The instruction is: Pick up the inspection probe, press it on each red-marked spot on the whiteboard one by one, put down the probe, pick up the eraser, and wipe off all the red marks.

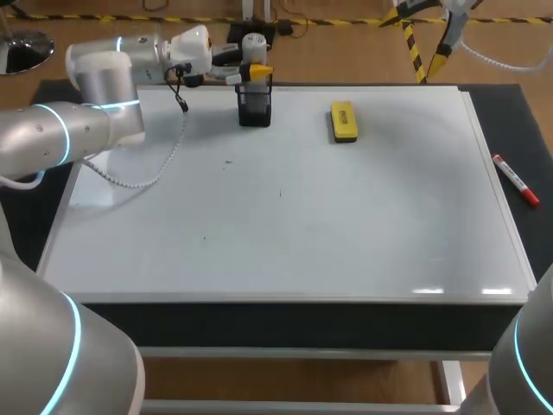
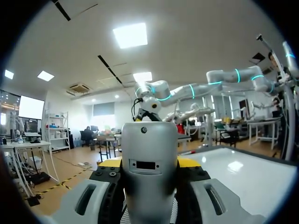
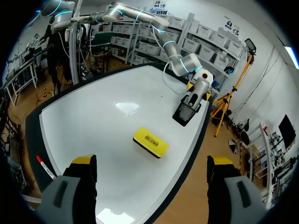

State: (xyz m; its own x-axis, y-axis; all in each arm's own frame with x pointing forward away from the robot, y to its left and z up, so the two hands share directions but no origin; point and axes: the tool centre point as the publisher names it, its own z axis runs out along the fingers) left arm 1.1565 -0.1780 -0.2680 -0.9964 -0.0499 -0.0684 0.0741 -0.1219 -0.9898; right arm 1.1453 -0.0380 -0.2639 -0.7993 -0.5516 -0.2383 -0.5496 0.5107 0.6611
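Observation:
The silver inspection probe (image 1: 253,43) stands upright in a black holder (image 1: 255,110) at the whiteboard's (image 1: 346,225) far edge. My left gripper (image 1: 256,73) is shut on the probe from both sides. In the left wrist view the probe (image 2: 149,158) fills the space between the yellow fingertips (image 2: 110,162). The yellow eraser (image 1: 344,121) lies flat to the right of the holder, untouched. My right gripper (image 3: 152,161) hangs open and empty high over the board, with the eraser (image 3: 150,142) and the holder (image 3: 186,111) ahead of it. Only tiny dark specks show on the board, no red marks.
A red marker pen (image 1: 516,180) lies on the black table to the right of the whiteboard frame. A coiled white cable (image 1: 143,177) from my left arm hangs over the board's left part.

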